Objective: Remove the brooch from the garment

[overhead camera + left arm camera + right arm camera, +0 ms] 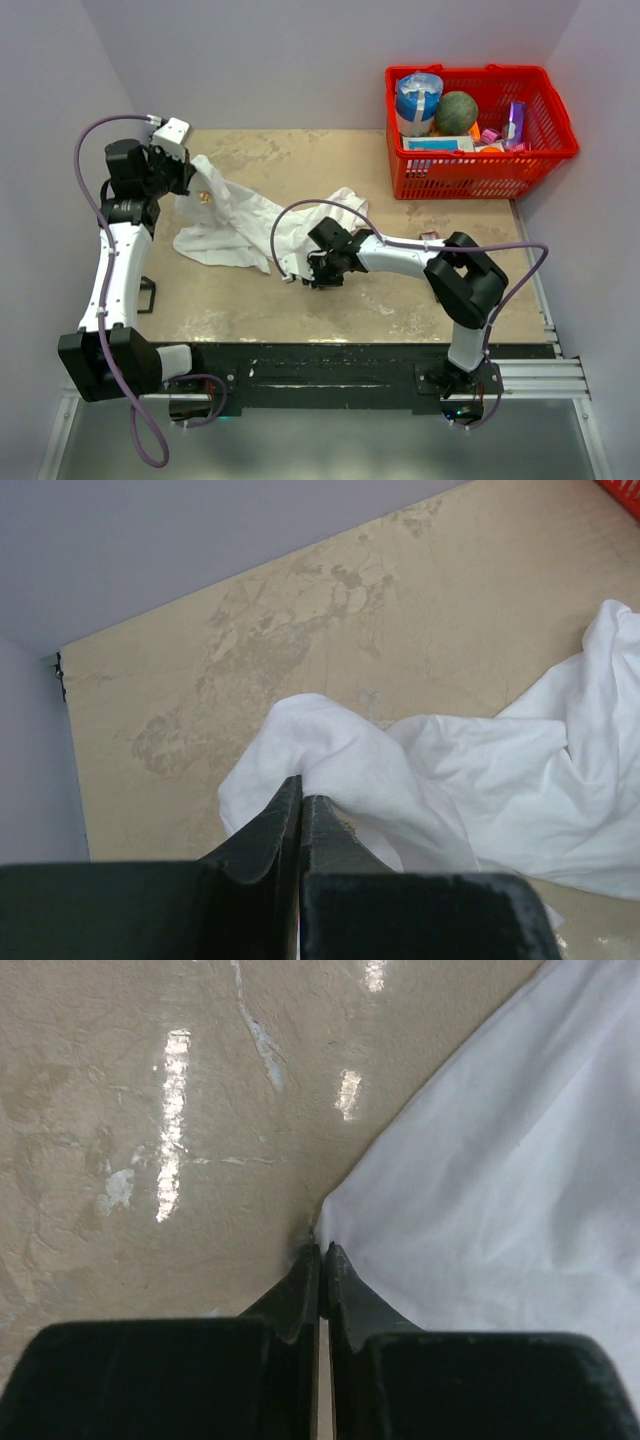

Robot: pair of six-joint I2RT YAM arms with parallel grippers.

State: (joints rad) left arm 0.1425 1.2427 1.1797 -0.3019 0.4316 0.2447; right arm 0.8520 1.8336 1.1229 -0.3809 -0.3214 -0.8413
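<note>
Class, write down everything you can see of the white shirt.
The shirt is soft white cloth, crumpled and spread across the left half of the tan table. A tiny gold brooch sits near its left end. The left gripper pinches a raised fold there; the right gripper is closed on its near edge.

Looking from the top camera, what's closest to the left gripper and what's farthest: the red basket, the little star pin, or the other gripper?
1. brooch, on the shirt, right beside the left gripper.
2. right gripper, mid-table.
3. red basket, far right corner.
</note>
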